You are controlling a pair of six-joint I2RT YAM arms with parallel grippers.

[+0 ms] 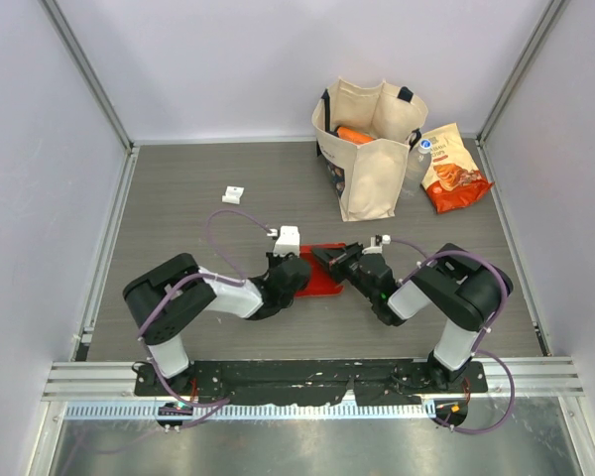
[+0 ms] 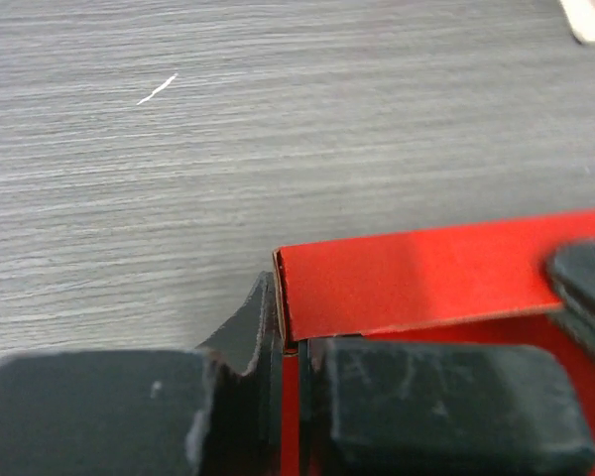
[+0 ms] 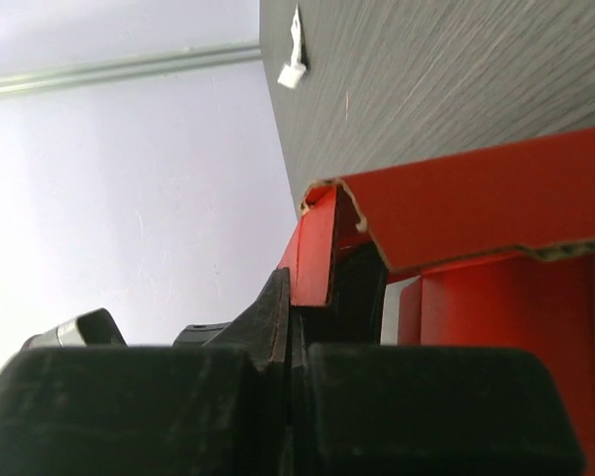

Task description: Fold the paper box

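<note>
The paper box (image 1: 322,273) is bright red thin card, lying between my two grippers at the table's middle. My left gripper (image 1: 296,273) is shut on its left side wall; in the left wrist view the jaws (image 2: 290,382) pinch a thin red edge, and a folded red panel (image 2: 426,278) lies just beyond. My right gripper (image 1: 339,260) is shut on the box's right flap; in the right wrist view the fingers (image 3: 297,327) clamp an upright red flap (image 3: 312,253) under a bent red panel (image 3: 476,203).
A beige cloth tote bag (image 1: 369,149) stands at the back, with an orange-red snack bag (image 1: 454,169) to its right. A small white clip (image 1: 234,194) lies on the table at the back left. Grey walls enclose the table.
</note>
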